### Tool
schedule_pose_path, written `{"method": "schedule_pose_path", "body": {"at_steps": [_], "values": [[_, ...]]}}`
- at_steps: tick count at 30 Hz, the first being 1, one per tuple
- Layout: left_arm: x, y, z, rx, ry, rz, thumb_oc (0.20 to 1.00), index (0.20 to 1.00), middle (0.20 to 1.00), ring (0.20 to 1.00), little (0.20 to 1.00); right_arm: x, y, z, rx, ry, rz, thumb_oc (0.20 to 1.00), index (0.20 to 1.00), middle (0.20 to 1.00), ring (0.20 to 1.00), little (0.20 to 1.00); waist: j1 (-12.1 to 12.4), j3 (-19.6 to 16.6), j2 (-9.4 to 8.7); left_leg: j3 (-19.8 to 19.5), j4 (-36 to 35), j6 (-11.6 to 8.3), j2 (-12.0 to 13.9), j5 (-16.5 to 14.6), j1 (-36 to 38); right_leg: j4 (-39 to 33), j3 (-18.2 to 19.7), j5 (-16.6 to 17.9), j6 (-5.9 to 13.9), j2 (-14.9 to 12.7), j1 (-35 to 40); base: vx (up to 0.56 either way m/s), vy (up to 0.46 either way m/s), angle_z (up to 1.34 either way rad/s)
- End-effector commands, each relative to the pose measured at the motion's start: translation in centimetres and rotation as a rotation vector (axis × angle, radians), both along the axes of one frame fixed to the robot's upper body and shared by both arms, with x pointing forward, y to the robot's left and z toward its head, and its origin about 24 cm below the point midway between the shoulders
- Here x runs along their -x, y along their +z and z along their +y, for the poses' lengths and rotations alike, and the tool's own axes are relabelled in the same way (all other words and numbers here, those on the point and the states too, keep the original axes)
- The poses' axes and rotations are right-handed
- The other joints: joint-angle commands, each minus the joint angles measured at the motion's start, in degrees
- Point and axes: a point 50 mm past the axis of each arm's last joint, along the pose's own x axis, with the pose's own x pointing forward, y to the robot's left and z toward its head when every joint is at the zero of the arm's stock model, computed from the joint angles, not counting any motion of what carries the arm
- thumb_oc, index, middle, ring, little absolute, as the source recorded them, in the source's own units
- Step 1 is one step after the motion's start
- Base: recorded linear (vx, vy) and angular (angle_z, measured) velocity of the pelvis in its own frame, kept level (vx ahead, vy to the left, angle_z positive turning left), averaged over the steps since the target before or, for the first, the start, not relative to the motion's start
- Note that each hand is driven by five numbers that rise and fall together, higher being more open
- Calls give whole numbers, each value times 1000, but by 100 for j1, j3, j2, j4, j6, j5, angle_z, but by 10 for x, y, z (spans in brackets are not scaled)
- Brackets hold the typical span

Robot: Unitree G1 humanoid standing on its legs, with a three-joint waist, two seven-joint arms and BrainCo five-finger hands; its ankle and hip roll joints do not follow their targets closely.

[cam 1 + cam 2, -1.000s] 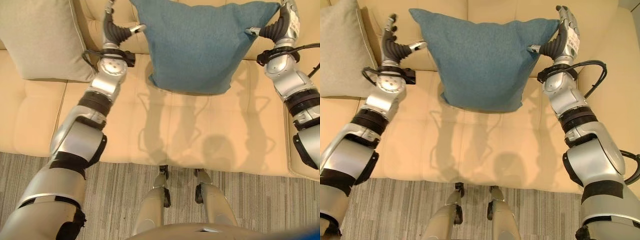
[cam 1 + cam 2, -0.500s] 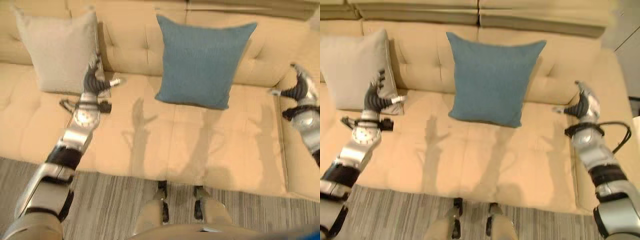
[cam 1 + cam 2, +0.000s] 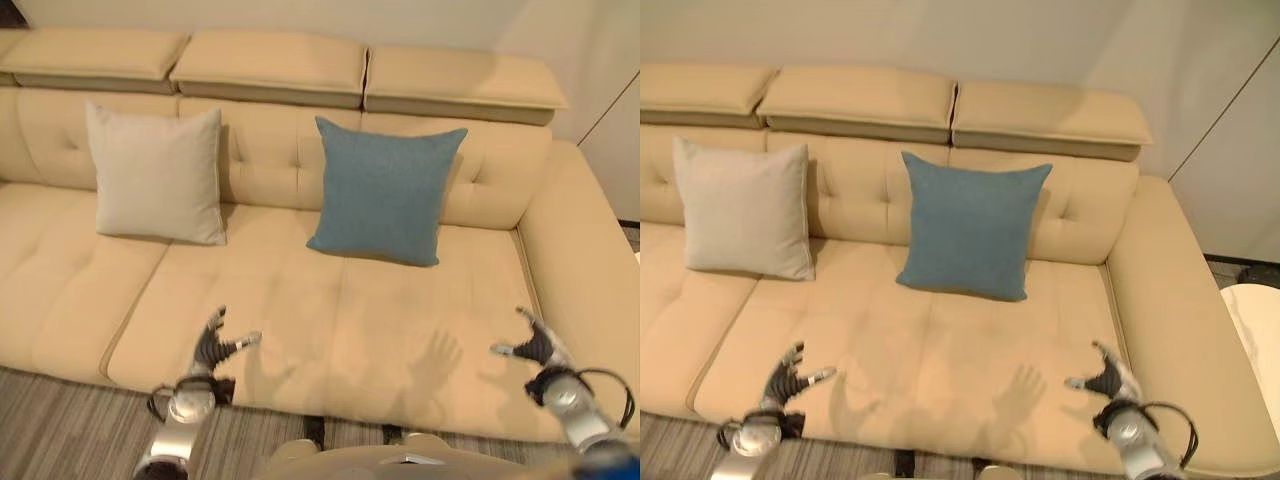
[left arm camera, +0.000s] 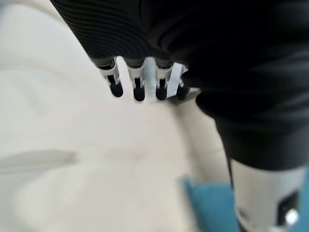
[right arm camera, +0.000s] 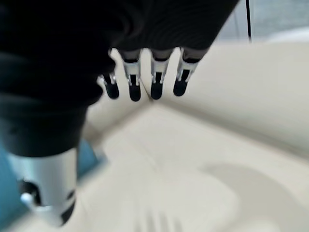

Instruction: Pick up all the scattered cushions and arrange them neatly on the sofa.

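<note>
So the blue cushion is sitting upright on the sofa, leaning against the backrest roughly in the middle section, its bottom edge resting on the seat. The beige cushion is also upright against the backrest, off to the blue cushion's left with a clear gap of bare backrest between the two, so they're near each other but not touching. Both look pretty tidy, each propped at about the same height, the blue one tilted just a touch. Neither hand is on the blue cushion. The left hand is low over the front edge of the seat, well in front of the blue cushion and to its left, fingers spread out and relaxed, holding nothing. The right hand is on the other side, also down by the front of the seat and well in front and to the right of the blue cushion, close to the sofa's right armrest, fingers splayed loose and empty too. In the left wrist view the straight fingers point out over plain sofa fabric with a sliver of the blue cushion beyond them, and in the right wrist view it's the same deal, straight fingers over the seat.
</note>
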Motion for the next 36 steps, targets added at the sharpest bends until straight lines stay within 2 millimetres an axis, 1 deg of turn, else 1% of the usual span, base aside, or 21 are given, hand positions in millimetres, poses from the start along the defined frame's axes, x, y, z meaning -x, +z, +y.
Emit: {"method": "schedule_pose_path", "body": {"at_steps": [1, 3, 4, 5, 7, 11, 13, 14, 15, 16, 17, 21, 25, 26, 28, 29, 30, 31, 32, 34, 36], "values": [[-28, 8, 6, -58, -75, -44, 1000, 1000, 1000, 1000, 1000, -21, 9, 1, 21, 41, -60, 1000, 1000, 1000, 1000, 1000, 77, 89, -229, 143, 64, -207, 38, -353, 268, 89, 32, -356, 526, -143, 300, 0, 0, 0], [-11, -7, 4, -58, -55, 52, 1000, 1000, 1000, 1000, 1000, -3, -8, 7, 11, 30, 29, 1000, 1000, 1000, 1000, 1000, 95, 69, -236, 127, 64, -211, 59, -357, 340, 103, 55, -402, 509, -125, 381, -22, -24, 1], [3, -17, 2, -88, -70, 136, 1000, 1000, 1000, 1000, 1000, 13, -20, 11, 2, 8, 99, 1000, 1000, 1000, 1000, 1000, 101, 55, -238, 105, 64, -216, 89, -362, 421, 156, 56, -474, 488, -98, 448, -25, -39, 4], [2, -17, 2, -88, -70, 135, 1000, 1000, 1000, 1000, 1000, 13, -20, 11, 2, 8, 99, 1000, 1000, 1000, 1000, 1000, 101, 64, -239, 103, 64, -217, 89, -364, 430, 158, 54, -478, 488, -98, 456, -49, -48, 6], [17, -26, 2, -124, -89, 225, 1000, 1000, 1000, 1000, 1000, 30, -30, 15, -24, -45, 150, 1000, 1000, 1000, 1000, 1000, 77, 138, -229, 68, 64, -242, 156, -324, 478, 367, 72, -635, 409, -30, 480, -97, -48, 2], [22, -29, 4, -138, -79, 261, 1000, 1000, 1000, 1000, 1000, 41, -35, 14, -34, -96, 181, 1000, 1000, 1000, 1000, 1000, 74, 233, -270, 33, 235, -270, 199, -288, 461, 374, 31, -695, 353, 12, 576, -137, -56, 6], [26, -32, 3, -133, -66, 283, 1000, 1000, 1000, 1000, 1000, 46, -37, 12, -31, -132, 207, 1000, 1000, 1000, 1000, 1000, 107, 339, -366, 13, 922, -283, 177, -502, 201, 329, 15, -640, 323, -30, 589, -166, -34, 20], [25, -32, 3, -133, -66, 282, 1000, 1000, 1000, 1000, 1000, 46, -37, 12, -31, -132, 207, 1000, 1000, 1000, 1000, 1000, 105, 339, -364, 10, 958, -282, 180, -522, 179, 330, 13, -639, 324, -28, 585, -283, 17, 14], [25, -34, 1, -122, -61, 295, 1000, 1000, 1000, 1000, 1000, 43, -36, 7, -17, -148, 199, 1000, 1000, 1000, 1000, 1000, 113, 422, -489, -84, 1592, -233, 11, -1014, 146, 357, -1, -489, 328, -174, 447, -217, 28, 4], [25, -34, 1, -122, -61, 294, 1000, 1000, 1000, 1000, 1000, 43, -35, 7, -17, -148, 199, 1000, 1000, 1000, 1000, 1000, 111, 426, -479, -89, 1634, -233, 20, -1042, 129, 358, -6, -490, 328, -167, 450, -312, 60, -14], [24, -35, -1, -118, -59, 296, 1000, 1000, 1000, 1000, 1000, 41, -35, 5, -15, -157, 193, 1000, 1000, 1000, 1000, 1000, 46, 394, -501, -156, 1837, -210, -23, -1212, 216, 356, -8, -391, 337, -194, 316, -199, 106, -13], [7, -32, -9, -113, -115, 258, 1000, 1000, 1000, 1000, 1000, 38, -34, 2, 22, -129, 223, 1000, 1000, 1000, 1000, 1000, -148, 295, -350, -342, 1358, -178, -135, -1393, 606, 457, 38, -172, 394, -174, -157, -177, 146, 4], [-2, -30, -10, -125, -133, 236, 1000, 1000, 1000, 1000, 1000, 30, -33, 3, 37, -120, 216, 1000, 1000, 1000, 1000, 1000, -169, 350, -343, -331, 868, -56, -277, -1331, 687, 499, 57, 146, 550, -312, -475, -186, 184, 3], [-6, -29, -9, -135, -137, 229, 1000, 1000, 1000, 1000, 1000, 23, -32, 6, 51, -92, 217, 1000, 1000, 1000, 1000, 1000, -139, 420, -389, -380, 706, 6, -376, -1227, 638, 477, 114, 354, 665, -393, -651, -243, 199, -20], [-6, -29, -7, -148, -144, 241, 1000, 1000, 1000, 1000, 1000, 17, -31, 8, 75, -57, 219, 1000, 1000, 1000, 1000, 1000, -56, 509, -401, -368, 429, 87, -446, -1055, 629, 529, 111, 421, 774, -488, -793, -307, 200, -19], [-11, -27, -4, -161, -155, 235, 1000, 1000, 1000, 1000, 1000, 11, -30, 9, 80, -47, 216, 1000, 1000, 1000, 1000, 1000, -49, 622, -375, -390, 420, 153, -432, -954, 522, 836, 222, 312, 795, -497, -926, -403, 175, -24], [-15, -25, 0, -179, -163, 231, 1000, 1000, 1000, 1000, 1000, 8, -29, 9, 81, -41, 217, 1000, 1000, 1000, 1000, 1000, -3, 662, -348, -362, 424, 216, -430, -860, 403, 1206, 361, 59, 722, -430, -859, -378, 106, -40], [-15, -24, 2, -189, -161, 234, 1000, 1000, 1000, 1000, 1000, 11, -31, 11, 65, -51, 218, 1000, 1000, 1000, 1000, 1000, 66, 610, -306, -319, 361, 239, -404, -766, 322, 1575, 366, -258, 607, -373, -676, -284, 34, -26], [-17, -23, 4, -193, -155, 226, 1000, 1000, 1000, 1000, 1000, 13, -32, 12, 49, -69, 218, 1000, 1000, 1000, 1000, 1000, 139, 545, -330, -284, 318, 196, -390, -725, 266, 1675, 326, -350, 607, -363, -505, -143, -41, -26], [-14, -23, 6, -193, -135, 227, 1000, 1000, 1000, 1000, 1000, 18, -35, 15, 23, -94, 229, 1000, 1000, 1000, 1000, 1000, 186, 387, -449, -210, 309, 134, -391, -714, 244, 1189, 175, -435, 598, -391, -127, -14, -136, -23], [-7, -25, 5, -146, -55, 225, 1000, 1000, 1000, 1000, 1000, 26, -39, 19, 3, -110, 248, 1000, 1000, 1000, 1000, 1000, 175, 256, -503, -179, 263, 88, -305, -681, 296, 772, 222, -414, 580, -291, 46, 58, -191, 5]]}}
